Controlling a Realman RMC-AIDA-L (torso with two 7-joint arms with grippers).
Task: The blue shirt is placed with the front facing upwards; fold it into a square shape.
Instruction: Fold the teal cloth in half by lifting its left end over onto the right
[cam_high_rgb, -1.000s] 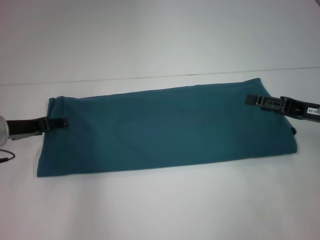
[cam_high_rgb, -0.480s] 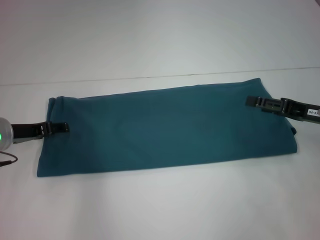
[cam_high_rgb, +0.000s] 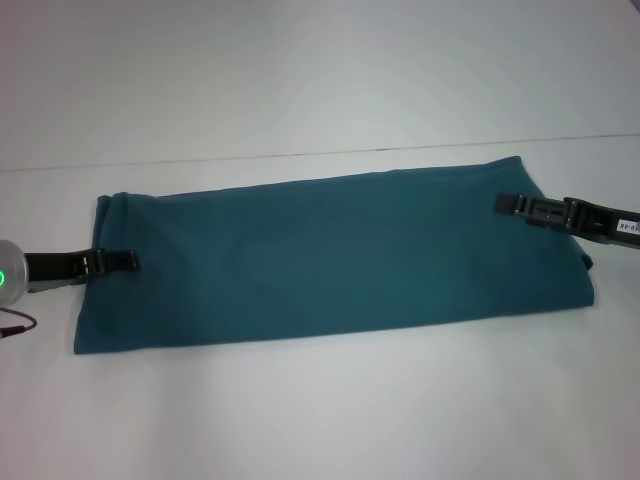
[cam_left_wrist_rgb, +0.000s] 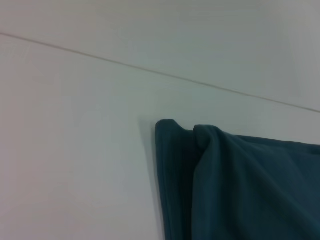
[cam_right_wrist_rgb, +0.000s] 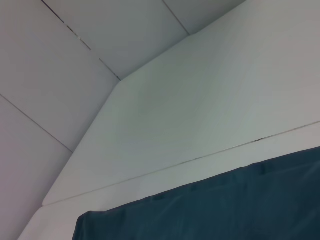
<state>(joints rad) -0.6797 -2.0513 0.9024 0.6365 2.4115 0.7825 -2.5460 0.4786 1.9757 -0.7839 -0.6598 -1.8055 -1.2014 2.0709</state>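
The blue shirt (cam_high_rgb: 330, 255) lies flat on the white table (cam_high_rgb: 330, 410), folded into a long teal band running left to right. No print or collar shows. My left gripper (cam_high_rgb: 130, 261) reaches in from the left and sits over the band's left end. My right gripper (cam_high_rgb: 503, 204) comes in from the right and sits over the band's far right corner. The left wrist view shows a layered corner of the shirt (cam_left_wrist_rgb: 235, 180). In the right wrist view the shirt (cam_right_wrist_rgb: 210, 212) shows only its far edge.
A thin seam (cam_high_rgb: 300, 155) crosses the table behind the shirt. A dark cable (cam_high_rgb: 15, 322) loops beside the left arm at the picture's left edge. White table surface lies in front of and behind the shirt.
The left gripper has lowered a little over the shirt's left end. The right gripper has stayed in place. The shirt has not moved.
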